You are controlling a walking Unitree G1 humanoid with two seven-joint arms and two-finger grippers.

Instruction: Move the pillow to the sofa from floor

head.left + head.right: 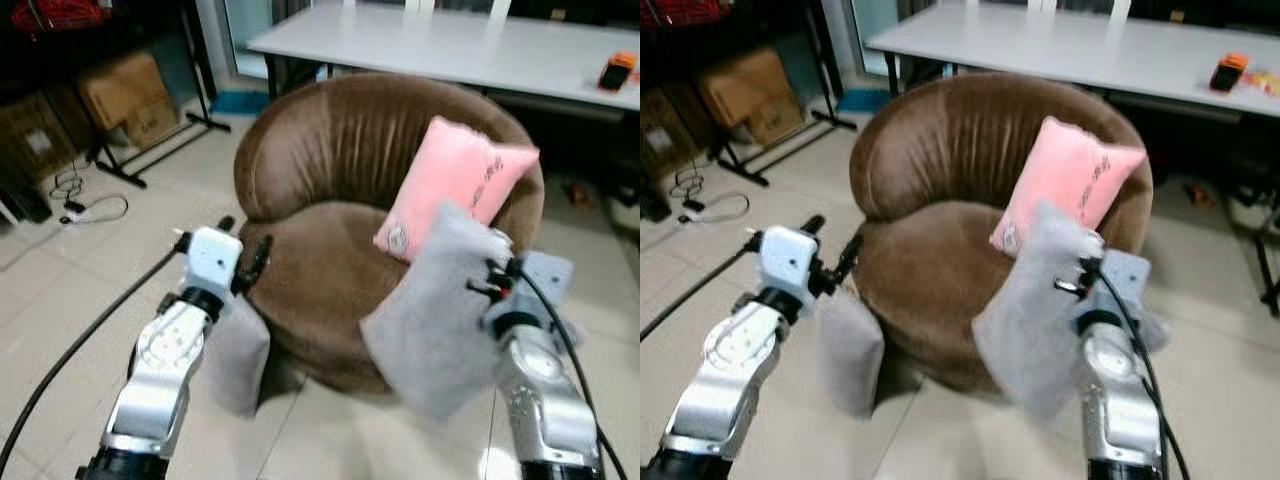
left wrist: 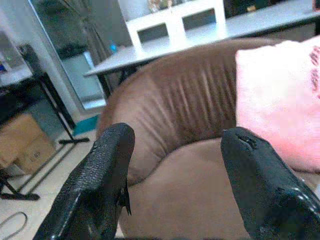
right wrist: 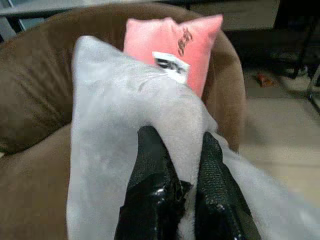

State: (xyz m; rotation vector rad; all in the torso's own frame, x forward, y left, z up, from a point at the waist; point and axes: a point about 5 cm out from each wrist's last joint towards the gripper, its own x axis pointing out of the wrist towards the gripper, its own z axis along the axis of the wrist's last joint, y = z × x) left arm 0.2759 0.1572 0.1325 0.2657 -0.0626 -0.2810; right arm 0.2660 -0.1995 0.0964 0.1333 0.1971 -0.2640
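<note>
Right pincer [image 3: 175, 165] clamped on grey pillow [image 1: 430, 320], lower right of frame; brown sofa [image 1: 330, 260] seat just beyond, upper left. Left pincer [image 2: 180, 175] wide, empty.

Two robot arms are seen, each built of rounded silver metal segments. The left arm [image 1: 165, 365] ends in a pale, boxy wrist block [image 1: 213, 256], below which a black collar is fitted. A thick black cable [image 1: 85, 340] is run along its outer side to the wrist. The left gripper [image 2: 175, 175] is made of two long black fingers [image 2: 102, 185] with a rough, pebbled surface and rounded tips. The right arm [image 1: 545, 395] is shaped alike, with a light grey wrist block [image 1: 548, 275] and a black cable [image 1: 560, 335] looped over it. Small red marks, perhaps wires, are seen near that wrist. The right gripper [image 3: 182, 185] has glossy black fingers [image 3: 150, 190].
</note>
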